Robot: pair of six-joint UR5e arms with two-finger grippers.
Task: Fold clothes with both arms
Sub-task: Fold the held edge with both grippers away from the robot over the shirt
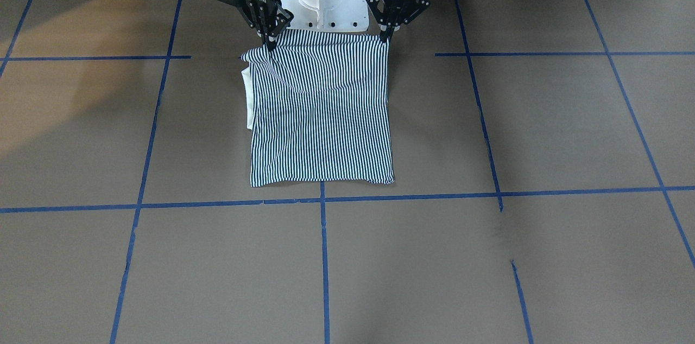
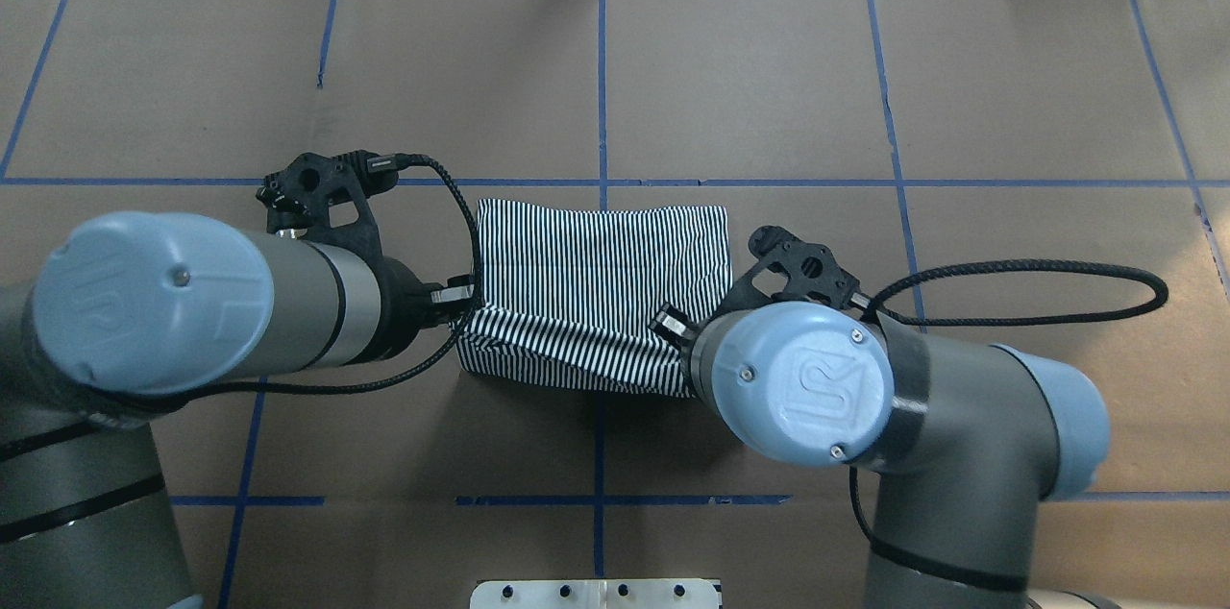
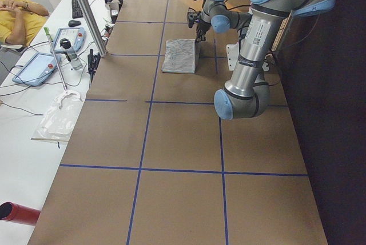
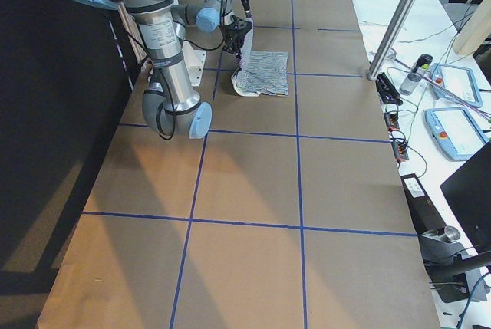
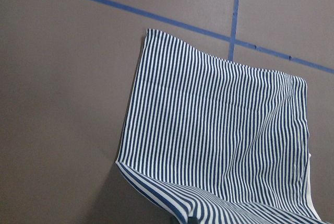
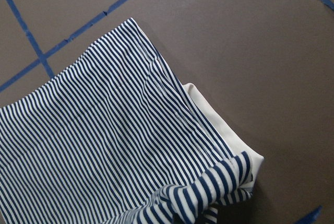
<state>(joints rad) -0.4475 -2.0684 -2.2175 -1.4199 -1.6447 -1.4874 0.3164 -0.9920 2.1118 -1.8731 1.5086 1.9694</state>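
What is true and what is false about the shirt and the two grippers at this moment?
1. The left gripper and the right gripper both pinch the shirt at its robot-side corners. True.
2. The shirt lies fully spread with its sleeves out. False: it is folded into a rectangle.
3. A cream collar peeks out on the right gripper's side. True.
4. The held edge lies flat on the table. False: it is lifted off it.

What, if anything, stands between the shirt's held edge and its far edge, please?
Nothing visible does: the left gripper and right gripper pinch the shirt by its two raised corners, and nothing lies on the striped cloth ahead.
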